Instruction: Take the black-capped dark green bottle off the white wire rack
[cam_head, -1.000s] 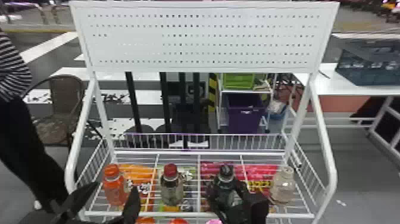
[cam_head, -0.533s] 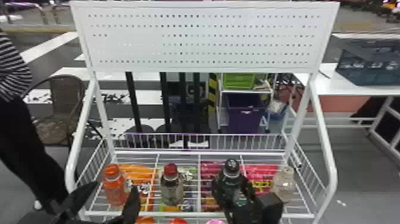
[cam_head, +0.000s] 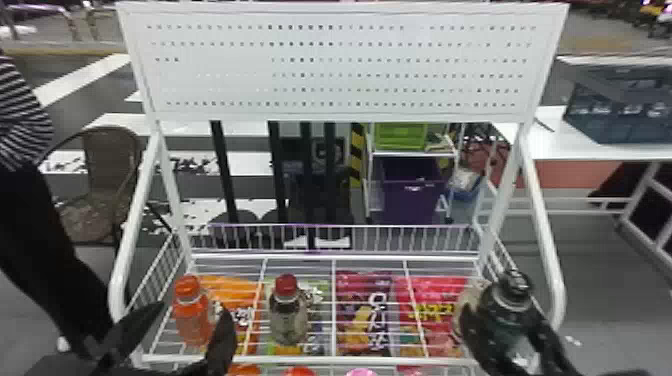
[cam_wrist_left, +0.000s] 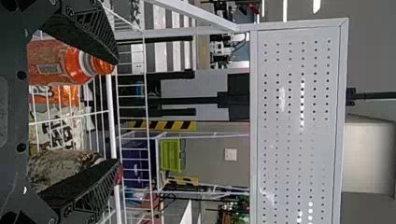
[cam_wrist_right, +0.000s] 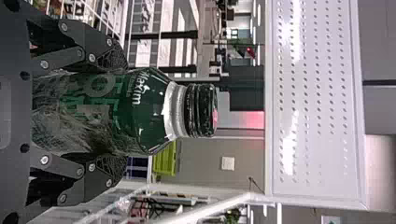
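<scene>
My right gripper (cam_head: 515, 332) is shut on the black-capped dark green bottle (cam_head: 511, 300), held upright at the right front of the white wire rack (cam_head: 300, 359), partly covering a pale bottle (cam_head: 466, 305) behind it. In the right wrist view the right gripper (cam_wrist_right: 119, 114) presses both sides of the dark green bottle (cam_wrist_right: 149, 112) below its neck. At the rack's left front, my left gripper (cam_head: 187, 320) stands open in front of the orange bottle (cam_head: 192, 317). In the left wrist view the left gripper (cam_wrist_left: 116, 114) has its fingers wide apart.
A red-capped bottle (cam_head: 287, 312) stands on the rack between the orange one and colourful snack bags (cam_head: 364, 315). A white perforated panel (cam_head: 340, 65) rises at the back, and white side rails (cam_head: 545, 240) flank the rack. A person stands beyond the left side.
The dark green bottle, in my right gripper, has risen and moved right from its place between the red-capped and pale bottles. My left arm has kept still.
</scene>
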